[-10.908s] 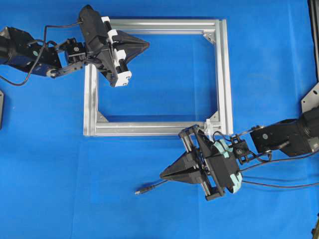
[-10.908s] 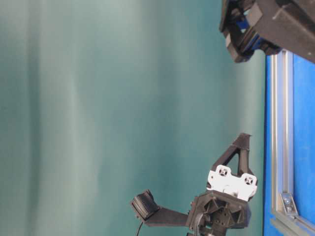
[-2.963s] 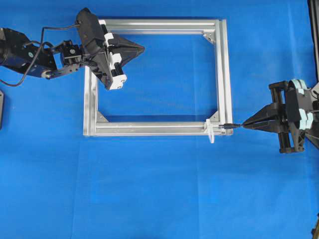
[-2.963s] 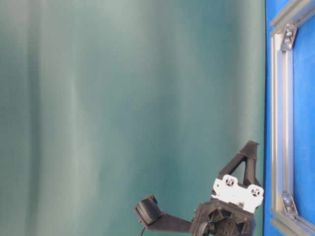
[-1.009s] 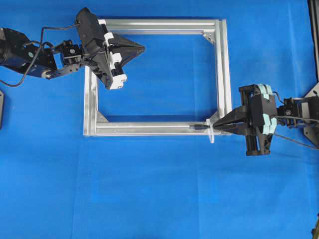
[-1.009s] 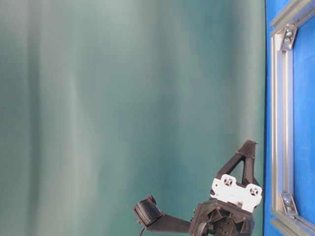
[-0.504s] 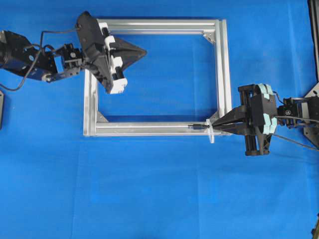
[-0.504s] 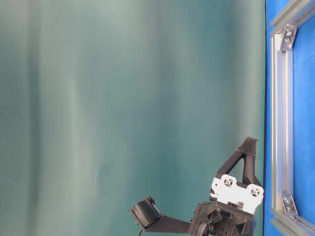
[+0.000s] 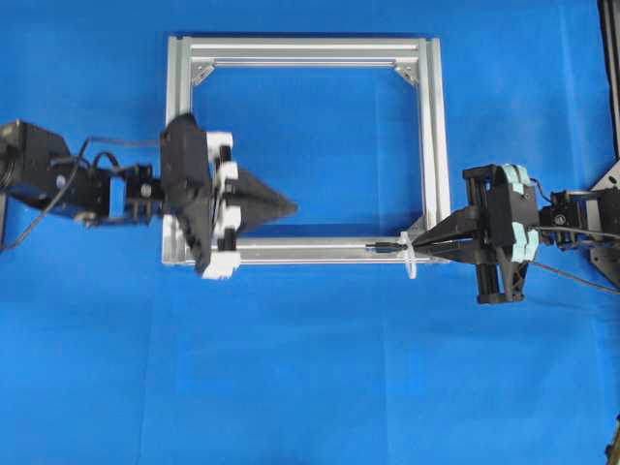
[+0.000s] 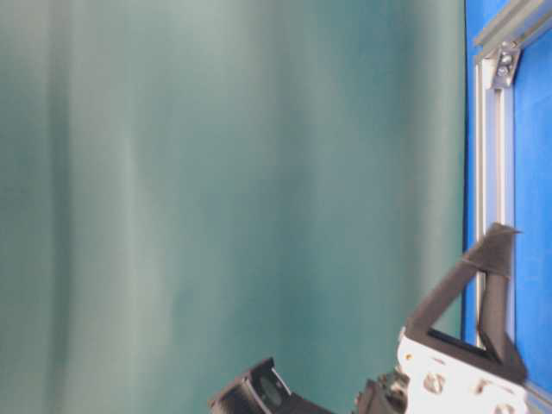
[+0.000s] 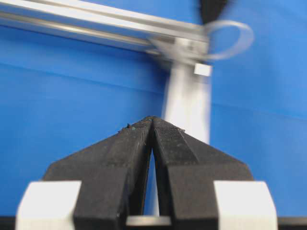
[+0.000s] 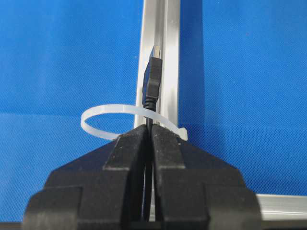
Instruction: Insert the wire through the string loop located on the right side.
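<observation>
My right gripper (image 9: 418,247) is shut on the wire just behind its plug (image 9: 386,248). The plug lies over the frame's bottom rail, left of the white string loop (image 9: 411,258). In the right wrist view the plug (image 12: 153,76) sticks out past the loop (image 12: 98,113), and the cable crosses the loop's band right at my gripper (image 12: 149,128). My left gripper (image 9: 294,205) is shut and holds nothing. It hangs over the frame's lower left and points right. From the left wrist view the loop (image 11: 249,39) sits far ahead of that gripper (image 11: 152,120).
The silver aluminium frame (image 9: 441,145) lies flat on the blue table, with corner brackets inside it. The table-level view shows one frame rail (image 10: 487,155) and my left gripper (image 10: 504,231) low at the right. The right arm's cables trail off at the right edge.
My left arm has swung down from the frame's top left corner to its lower left. The right gripper and the plug have moved to the frame's bottom rail.
</observation>
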`<state>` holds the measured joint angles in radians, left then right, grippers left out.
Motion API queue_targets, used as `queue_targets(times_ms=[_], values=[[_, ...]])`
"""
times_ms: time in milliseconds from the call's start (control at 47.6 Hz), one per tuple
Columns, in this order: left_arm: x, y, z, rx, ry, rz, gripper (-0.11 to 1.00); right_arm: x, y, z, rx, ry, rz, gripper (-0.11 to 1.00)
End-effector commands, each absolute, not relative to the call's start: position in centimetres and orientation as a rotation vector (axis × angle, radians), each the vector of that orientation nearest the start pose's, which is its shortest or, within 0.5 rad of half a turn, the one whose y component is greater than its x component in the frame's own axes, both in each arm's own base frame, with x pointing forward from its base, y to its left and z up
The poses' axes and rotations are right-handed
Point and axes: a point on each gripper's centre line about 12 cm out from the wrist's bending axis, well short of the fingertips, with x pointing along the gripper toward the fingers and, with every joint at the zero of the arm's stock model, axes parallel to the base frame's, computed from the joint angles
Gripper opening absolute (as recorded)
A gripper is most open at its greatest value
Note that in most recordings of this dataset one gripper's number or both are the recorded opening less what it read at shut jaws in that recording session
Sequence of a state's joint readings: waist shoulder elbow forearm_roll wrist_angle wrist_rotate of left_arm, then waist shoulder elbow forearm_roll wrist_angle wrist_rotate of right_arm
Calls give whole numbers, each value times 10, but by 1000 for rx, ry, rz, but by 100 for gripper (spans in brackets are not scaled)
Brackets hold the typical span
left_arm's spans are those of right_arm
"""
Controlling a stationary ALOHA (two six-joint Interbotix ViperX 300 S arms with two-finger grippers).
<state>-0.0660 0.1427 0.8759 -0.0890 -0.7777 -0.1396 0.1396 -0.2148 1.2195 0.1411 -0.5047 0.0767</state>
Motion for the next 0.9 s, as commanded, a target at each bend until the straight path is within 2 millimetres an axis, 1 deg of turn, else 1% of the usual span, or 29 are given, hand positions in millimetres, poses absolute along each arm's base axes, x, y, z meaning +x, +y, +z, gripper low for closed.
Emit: queue_targets(times_ms=[0, 126, 189, 378, 504, 631, 883], values=[[374, -33, 142, -188, 212, -25, 0, 262, 29, 129, 143, 479, 25, -4], [372, -48, 142, -199, 218, -63, 0, 262, 29, 129, 143, 479, 25, -4], [371, -52, 142, -196, 221, -75, 0, 262, 29, 129, 145, 478, 24, -4], [373, -55, 142, -195, 220, -80, 0, 262, 29, 129, 144, 479, 25, -4], [381, -55, 143, -188, 227, -78, 0, 263, 29, 129, 144, 478, 23, -4], [401, -54, 144, -188, 244, -68, 0, 264, 29, 129, 144, 476, 25, -4], [456, -45, 155, -181, 264, -39, 0, 263, 29, 129, 144, 479, 25, -4]])
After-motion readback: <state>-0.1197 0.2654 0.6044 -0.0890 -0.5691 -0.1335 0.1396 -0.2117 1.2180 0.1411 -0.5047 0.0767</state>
